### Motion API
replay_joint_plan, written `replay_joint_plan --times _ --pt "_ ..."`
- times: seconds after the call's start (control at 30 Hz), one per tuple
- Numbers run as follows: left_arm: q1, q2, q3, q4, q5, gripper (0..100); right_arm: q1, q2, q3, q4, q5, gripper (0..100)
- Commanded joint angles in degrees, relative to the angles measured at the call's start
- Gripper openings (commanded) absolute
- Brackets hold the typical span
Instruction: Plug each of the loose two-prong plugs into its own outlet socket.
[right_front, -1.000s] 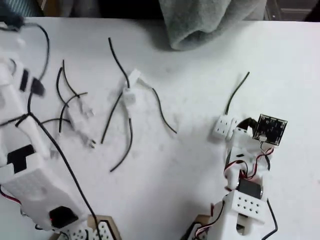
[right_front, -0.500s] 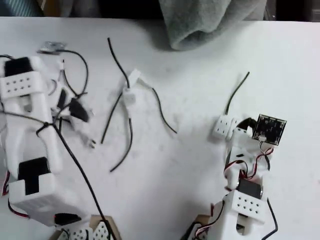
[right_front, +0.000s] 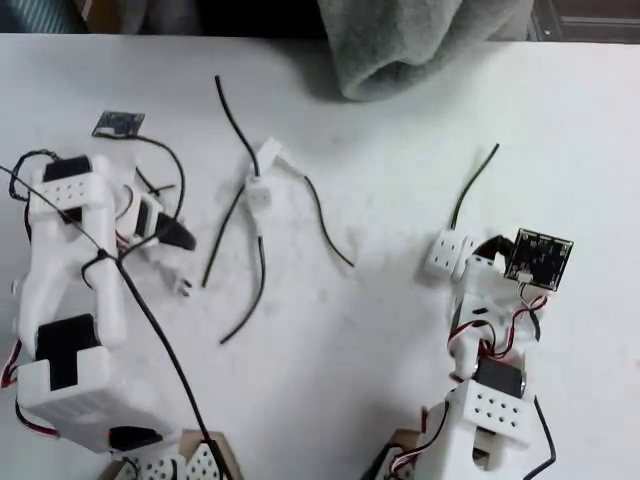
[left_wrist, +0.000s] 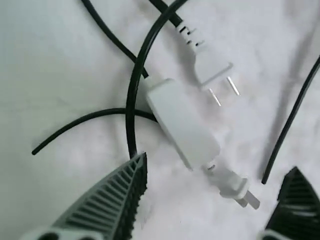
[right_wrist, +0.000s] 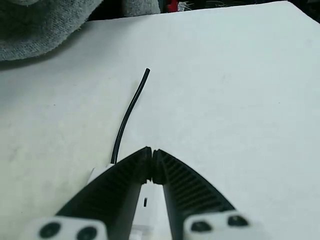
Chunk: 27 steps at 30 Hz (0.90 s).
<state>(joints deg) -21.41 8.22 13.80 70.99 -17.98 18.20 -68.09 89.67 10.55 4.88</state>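
Plug (left_wrist: 207, 62) seems light, rigid, slippery: pinch its flat body sides; left gripper (left_wrist: 217, 165) gapes wide, right gripper (right_wrist: 151, 151) pressed closed

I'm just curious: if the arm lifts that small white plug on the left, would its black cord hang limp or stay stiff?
Probably semi-stiff: the black cords around it hold loose curves on the table. The white plug looks small and light, so its cord may twist it in the open left gripper.
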Motion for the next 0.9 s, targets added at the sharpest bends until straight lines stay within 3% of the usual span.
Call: replay_joint_plan --times 0.0,0.43,0.87 --pt "-0.1 -3.1 2.9 -6.2 5.4 39 -0.7 0.0 -0.3 -0.8 0.6 2.5" --pt "-0.1 -3.1 4.6 -11.8 10.5 11 -0.7 0.0 -0.3 -0.8 0.7 2.5" --pt "0.0 5.6 3.9 -15.2 10.5 8 -0.7 0.0 -0.3 -0.8 0.7 2.5"
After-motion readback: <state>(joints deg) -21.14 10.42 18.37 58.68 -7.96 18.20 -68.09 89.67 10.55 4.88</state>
